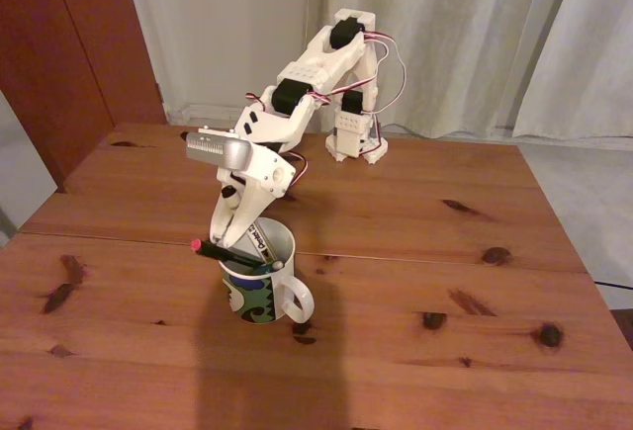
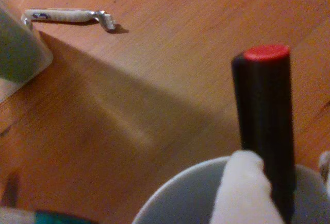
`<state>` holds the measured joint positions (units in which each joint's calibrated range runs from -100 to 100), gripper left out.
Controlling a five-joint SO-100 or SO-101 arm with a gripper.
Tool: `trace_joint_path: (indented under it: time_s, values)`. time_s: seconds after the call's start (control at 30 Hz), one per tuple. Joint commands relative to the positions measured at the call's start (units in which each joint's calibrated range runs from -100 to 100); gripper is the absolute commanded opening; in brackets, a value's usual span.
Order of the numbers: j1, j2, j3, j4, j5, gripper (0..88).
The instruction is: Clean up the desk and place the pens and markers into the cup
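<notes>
The gripper is closing as the end effector (image 1: 231, 235) hangs over the cup (image 1: 259, 277) with its white fingers beside the black pen (image 1: 229, 255) with red ends. In the fixed view the pen lies nearly level across the cup's left rim, its red tip poking out to the left past the wall, and it rests there without being held. A better course would be to grip it, tilt the wrist so the far end drops into the cup, bring the pen closer to upright, then part the fingers only once most of its length sits below the rim. The white marker (image 1: 259, 238) already leans inside the cup against the far wall, and the black pen should slide in beside it without knocking it. In the wrist view the pen (image 2: 265, 131) reads as a smooth matt black cylinder with a glossy red end cap, resting behind a white plastic finger (image 2: 242, 188) at the cup's pale curved rim (image 2: 175, 195). The cup is glazed ceramic with a looped handle and a blue-and-green band; the surface is warm knotty pine. A small pale clip-like object (image 2: 69, 16) lies on the wood far left in the wrist view.
</notes>
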<state>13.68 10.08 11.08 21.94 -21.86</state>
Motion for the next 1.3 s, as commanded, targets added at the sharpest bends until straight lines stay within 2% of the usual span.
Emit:
trace_joint_path:
  time_s: [0.0, 0.07, 0.23, 0.37, 0.63, 0.8, 1.03, 1.27]
  values:
    - [-0.9, -7.1, -0.3, 0.7, 0.1, 6.4]
    - [-1.0, -9.5, -0.3, 2.6, 0.1, 0.1]
    - [-2.9, -18.9, -0.3, 10.2, -1.8, 0.7]
    - [-4.6, -27.3, 1.3, 22.2, -1.8, 0.7]
    - [-11.1, -46.0, 17.6, 39.6, -1.1, 0.6]
    - [-16.1, -57.8, 34.9, 47.2, 4.2, 0.6]
    - [-18.0, -70.6, 57.4, 48.0, 13.9, 0.6]
    - [-18.1, -78.7, 71.4, 48.0, 18.5, 0.6]
